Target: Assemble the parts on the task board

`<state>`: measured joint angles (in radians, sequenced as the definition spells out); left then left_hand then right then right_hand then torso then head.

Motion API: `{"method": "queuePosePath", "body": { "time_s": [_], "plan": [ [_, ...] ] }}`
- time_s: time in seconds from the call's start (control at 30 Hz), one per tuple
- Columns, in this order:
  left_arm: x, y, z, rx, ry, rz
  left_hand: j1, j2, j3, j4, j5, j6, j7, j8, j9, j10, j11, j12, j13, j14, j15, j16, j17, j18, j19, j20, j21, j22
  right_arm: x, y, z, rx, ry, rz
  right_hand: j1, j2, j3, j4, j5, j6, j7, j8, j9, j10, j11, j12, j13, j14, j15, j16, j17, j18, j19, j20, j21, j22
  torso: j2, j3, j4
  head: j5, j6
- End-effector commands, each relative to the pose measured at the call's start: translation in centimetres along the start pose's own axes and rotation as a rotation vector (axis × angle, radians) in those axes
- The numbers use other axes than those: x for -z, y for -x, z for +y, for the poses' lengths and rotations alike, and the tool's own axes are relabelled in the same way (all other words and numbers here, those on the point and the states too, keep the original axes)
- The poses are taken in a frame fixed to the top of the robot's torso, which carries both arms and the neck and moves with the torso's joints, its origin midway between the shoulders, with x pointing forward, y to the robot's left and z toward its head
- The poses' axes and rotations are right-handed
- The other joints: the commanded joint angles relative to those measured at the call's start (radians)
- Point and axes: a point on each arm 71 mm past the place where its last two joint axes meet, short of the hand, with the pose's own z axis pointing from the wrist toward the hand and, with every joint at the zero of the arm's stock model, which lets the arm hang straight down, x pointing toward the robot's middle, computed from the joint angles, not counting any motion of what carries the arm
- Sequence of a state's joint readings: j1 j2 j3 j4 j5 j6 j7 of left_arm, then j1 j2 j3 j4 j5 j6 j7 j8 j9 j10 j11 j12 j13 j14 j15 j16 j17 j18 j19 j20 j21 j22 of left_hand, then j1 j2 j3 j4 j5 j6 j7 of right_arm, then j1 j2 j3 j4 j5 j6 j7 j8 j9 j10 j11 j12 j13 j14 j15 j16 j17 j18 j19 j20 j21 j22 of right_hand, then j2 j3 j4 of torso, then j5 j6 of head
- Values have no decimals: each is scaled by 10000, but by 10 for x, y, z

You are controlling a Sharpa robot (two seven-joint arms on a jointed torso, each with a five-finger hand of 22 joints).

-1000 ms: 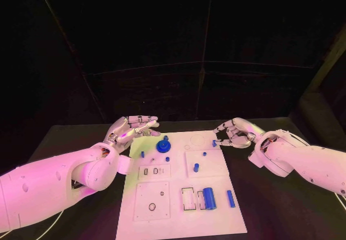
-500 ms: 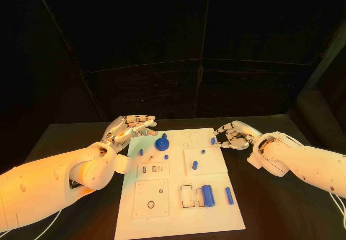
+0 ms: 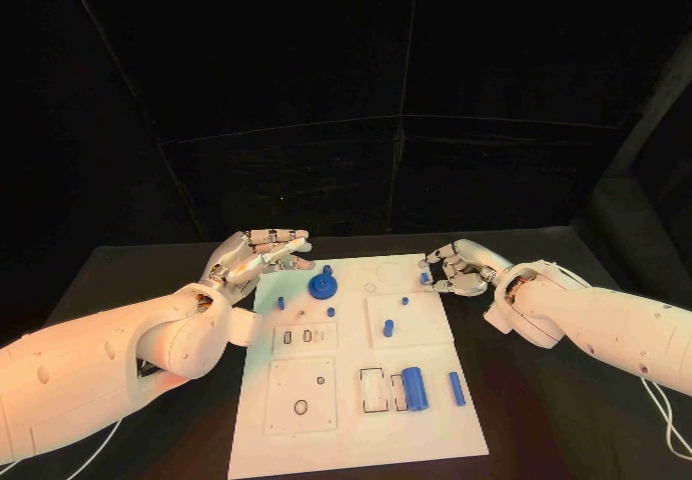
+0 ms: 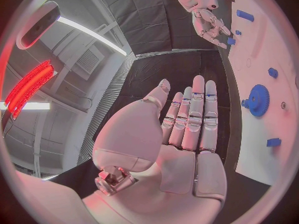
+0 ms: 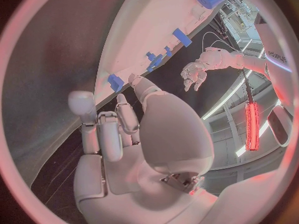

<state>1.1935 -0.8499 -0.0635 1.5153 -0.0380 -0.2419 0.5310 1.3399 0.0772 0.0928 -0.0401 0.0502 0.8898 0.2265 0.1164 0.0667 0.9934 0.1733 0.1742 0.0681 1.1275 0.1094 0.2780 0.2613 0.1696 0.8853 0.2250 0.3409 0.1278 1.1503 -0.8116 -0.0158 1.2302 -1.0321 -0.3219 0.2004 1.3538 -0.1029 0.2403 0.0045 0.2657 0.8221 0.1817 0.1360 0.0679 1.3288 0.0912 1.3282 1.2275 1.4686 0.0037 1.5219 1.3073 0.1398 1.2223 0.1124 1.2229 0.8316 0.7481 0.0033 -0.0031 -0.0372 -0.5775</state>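
The right hand (image 3: pixel 459 270) sits at the far right corner of the white board (image 3: pixel 361 420). Its fingers are curled in, and the fingertips (image 5: pixel 82 104) are very close to a small blue peg (image 3: pixel 424 279) by the board's right edge. I cannot tell if the hand is touching the peg, but it does not look like it has hold of it. The peg lies just on the board side of the hand, toward the middle.

The left hand (image 3: pixel 260 257) hangs over the far left corner of the board. Its fingers (image 4: pixel 194 115) are straight and side by side, and it holds nothing. The blue gear (image 3: pixel 323 289) stands on the board just beside this hand, a little nearer the robot.

More blue parts lie farther down the board. A blue tube (image 3: pixel 413 389) and a thin blue bar (image 3: pixel 456 388) lie near the right edge, both pointing lengthwise along the board.

The right hand is much nearer the peg, so it looks best placed to pick it up next.
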Motion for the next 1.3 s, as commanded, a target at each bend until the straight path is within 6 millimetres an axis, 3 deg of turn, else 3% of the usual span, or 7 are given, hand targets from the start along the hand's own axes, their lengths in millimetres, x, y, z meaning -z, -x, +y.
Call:
{"method": "queuePosePath", "body": {
  "time_s": [0.03,0.8,1.3],
  "plan": [
    [0,-1,-1,83,-53,146,-98,18,6,-3,16,101,82,-61,-5,82,-19,-50,-8,75,11,-56,12,141,96,-3,-38,-13,-2,0,-1,-80,-135,63,-6,153,23,-75,-148,153,-25,96,25,58,-24,83,43,740,67,-34,1364,-61,-1,25,42,29,0,-3,-5,-19,-25],
    [0,-1,-1,82,-65,147,-102,10,9,-15,16,104,78,-65,-6,89,-22,-55,-8,72,9,-65,21,142,98,-4,-43,-19,-4,-2,-6,110,-498,288,51,280,77,-186,-225,355,-54,198,39,95,-52,118,81,747,45,-23,1392,-61,7,7,62,42,-3,17,-14,-70,-114],
    [-1,-2,-1,82,-73,150,-102,10,9,-15,16,104,78,-65,-6,89,-22,-55,-8,72,9,-65,21,142,98,-4,-43,-19,-5,-4,-6,186,-505,425,-82,386,104,-269,-254,891,-154,402,61,183,-138,191,169,753,-23,-15,1417,-65,24,-47,96,76,-6,16,-1,-93,-151]
  ]
}}
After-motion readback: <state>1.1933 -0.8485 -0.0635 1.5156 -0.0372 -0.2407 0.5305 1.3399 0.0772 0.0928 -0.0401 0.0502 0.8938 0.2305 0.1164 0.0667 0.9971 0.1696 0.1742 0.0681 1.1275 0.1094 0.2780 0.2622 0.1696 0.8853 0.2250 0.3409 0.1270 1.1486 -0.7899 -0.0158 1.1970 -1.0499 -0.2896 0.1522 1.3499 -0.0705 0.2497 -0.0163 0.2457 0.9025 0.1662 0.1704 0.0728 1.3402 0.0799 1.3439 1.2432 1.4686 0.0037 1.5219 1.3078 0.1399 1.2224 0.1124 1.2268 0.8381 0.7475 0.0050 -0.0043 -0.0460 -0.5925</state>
